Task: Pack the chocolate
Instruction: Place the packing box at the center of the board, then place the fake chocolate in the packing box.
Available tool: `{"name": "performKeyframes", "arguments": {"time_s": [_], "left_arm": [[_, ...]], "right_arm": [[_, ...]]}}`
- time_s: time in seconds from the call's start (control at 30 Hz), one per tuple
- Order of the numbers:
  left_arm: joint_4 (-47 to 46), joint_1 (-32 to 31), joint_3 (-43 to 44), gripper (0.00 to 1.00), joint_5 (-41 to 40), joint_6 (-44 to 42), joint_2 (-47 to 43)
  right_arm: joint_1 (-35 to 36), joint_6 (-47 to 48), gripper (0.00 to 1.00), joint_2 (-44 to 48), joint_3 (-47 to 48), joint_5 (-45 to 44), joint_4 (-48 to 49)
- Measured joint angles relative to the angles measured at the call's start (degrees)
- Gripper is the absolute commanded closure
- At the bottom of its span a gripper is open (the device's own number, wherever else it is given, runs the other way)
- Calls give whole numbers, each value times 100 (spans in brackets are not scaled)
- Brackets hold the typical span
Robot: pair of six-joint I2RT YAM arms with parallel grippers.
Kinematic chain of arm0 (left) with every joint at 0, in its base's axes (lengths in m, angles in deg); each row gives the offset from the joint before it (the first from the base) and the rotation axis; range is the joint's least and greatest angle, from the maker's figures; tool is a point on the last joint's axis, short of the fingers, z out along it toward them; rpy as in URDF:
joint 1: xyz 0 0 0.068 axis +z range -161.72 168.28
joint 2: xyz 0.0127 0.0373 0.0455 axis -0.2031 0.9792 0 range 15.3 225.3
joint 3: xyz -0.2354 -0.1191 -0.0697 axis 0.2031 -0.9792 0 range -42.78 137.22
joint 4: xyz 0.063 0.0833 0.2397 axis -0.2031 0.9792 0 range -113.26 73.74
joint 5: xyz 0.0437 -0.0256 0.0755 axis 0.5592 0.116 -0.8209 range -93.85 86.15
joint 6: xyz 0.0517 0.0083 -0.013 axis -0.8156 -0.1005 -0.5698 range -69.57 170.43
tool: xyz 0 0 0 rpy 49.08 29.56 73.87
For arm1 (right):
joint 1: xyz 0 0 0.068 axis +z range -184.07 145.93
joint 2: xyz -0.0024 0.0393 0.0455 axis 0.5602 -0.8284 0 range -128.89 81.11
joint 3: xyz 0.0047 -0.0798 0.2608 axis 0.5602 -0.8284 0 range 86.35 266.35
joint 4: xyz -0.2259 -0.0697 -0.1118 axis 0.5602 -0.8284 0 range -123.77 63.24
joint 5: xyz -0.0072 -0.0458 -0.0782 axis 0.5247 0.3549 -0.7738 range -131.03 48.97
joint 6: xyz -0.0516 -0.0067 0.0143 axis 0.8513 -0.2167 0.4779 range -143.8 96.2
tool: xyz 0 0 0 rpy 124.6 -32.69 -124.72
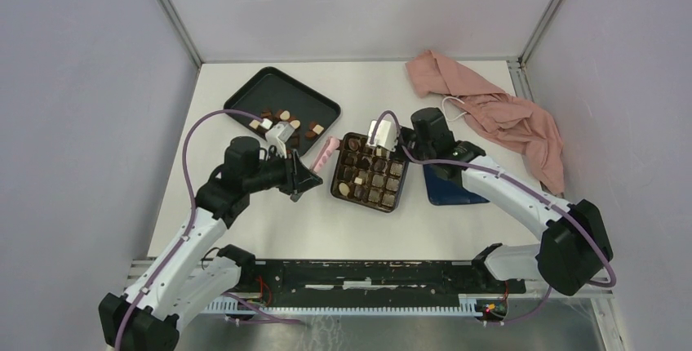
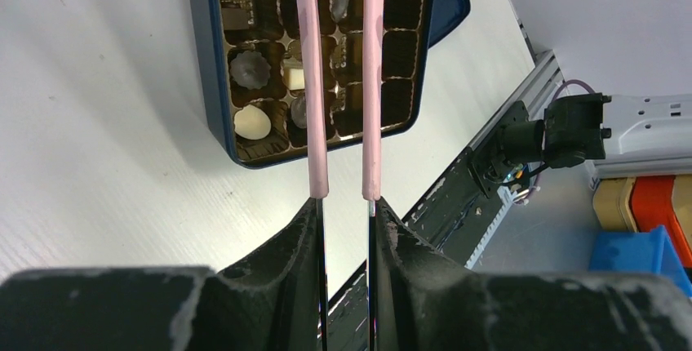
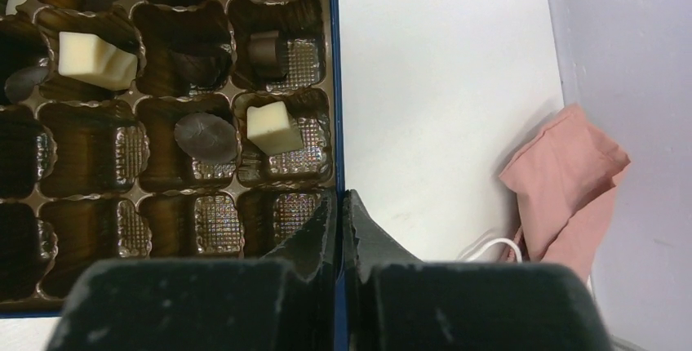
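Chocolate: cream cube, smooth; box: blue rim, ribbed brown compartments.

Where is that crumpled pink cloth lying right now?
In the top view, the pink cloth lies bunched at the far right corner of the table, just behind the flat dark blue piece.

We're reaching both arms fwd: L gripper clamping pink tongs, R gripper pinching shut on box rim.
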Motion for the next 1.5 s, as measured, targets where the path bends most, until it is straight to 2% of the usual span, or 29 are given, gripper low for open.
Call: {"name": "performKeyframes", "arguments": {"time_s": [0.17, 0.53, 0.57, 0.77, 0.93, 1.13, 1.33, 1.47, 1.5], "left_arm": [[-136, -236, -96, 98, -90, 0, 70], [-114, -927, -118, 98, -597, 0, 422], [-101, -966, -118, 98, -629, 0, 476], [162, -1318, -109, 98, -994, 2, 896], [393, -1690, -50, 98, -1266, 92, 1086], [568, -2127, 223, 98, -1515, 232, 1233], [846, -2568, 645, 98, -2063, 334, 1897], [1088, -2802, 909, 94, -2444, 354, 2369], [1134, -2863, 970, 91, -2520, 376, 2470]], "right_arm": [[-13, -238, 100, -229, -26, 111, 136], [-334, -1419, 98, -1147, -365, 833, 658], [-372, -1491, 96, -1193, -374, 901, 697], [-568, -1738, 64, -1495, -363, 1410, 763], [-704, -1755, 50, -1475, -352, 1744, 734], [-946, -1589, 47, -1141, -350, 2004, 595], [-1169, -1451, 46, -844, -341, 2262, 566], [-1193, -1408, 46, -828, -341, 2345, 520], [-1193, -1403, 46, -828, -341, 2365, 507]]}}
